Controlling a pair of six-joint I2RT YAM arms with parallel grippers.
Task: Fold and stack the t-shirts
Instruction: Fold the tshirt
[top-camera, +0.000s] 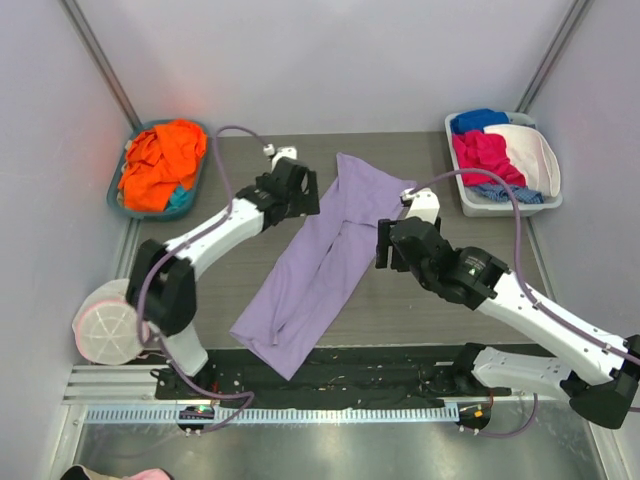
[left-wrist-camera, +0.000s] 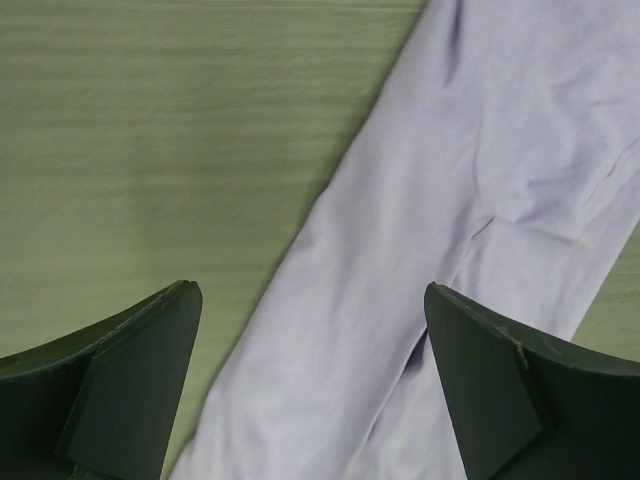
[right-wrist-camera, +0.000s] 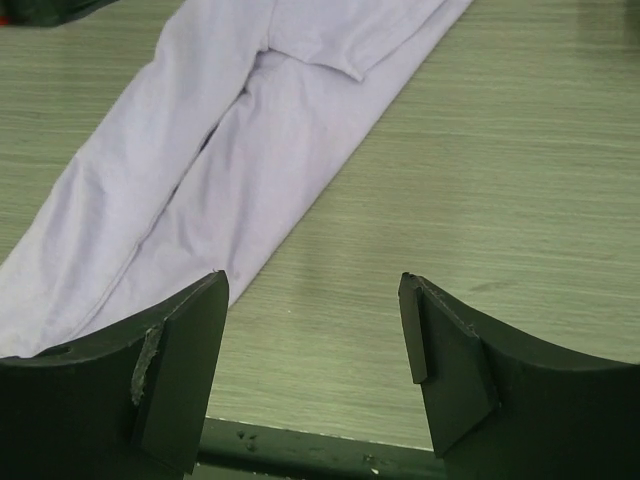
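Observation:
A lavender t-shirt (top-camera: 320, 262) lies folded into a long narrow strip, running diagonally across the middle of the table. It also shows in the left wrist view (left-wrist-camera: 430, 250) and the right wrist view (right-wrist-camera: 220, 170). My left gripper (top-camera: 300, 190) is open and empty, hovering over the strip's upper left edge (left-wrist-camera: 312, 300). My right gripper (top-camera: 385, 245) is open and empty, just right of the strip, over bare table (right-wrist-camera: 312, 290). An orange t-shirt (top-camera: 160, 160) with a teal one (top-camera: 178, 200) under it fills the left bin.
A grey-blue bin (top-camera: 122, 172) stands at the back left. A white bin (top-camera: 470, 195) at the back right holds blue, pink and white cloth. A round white cap with pink trim (top-camera: 105, 325) sits at the left near edge. A black rail (top-camera: 340, 375) runs along the front.

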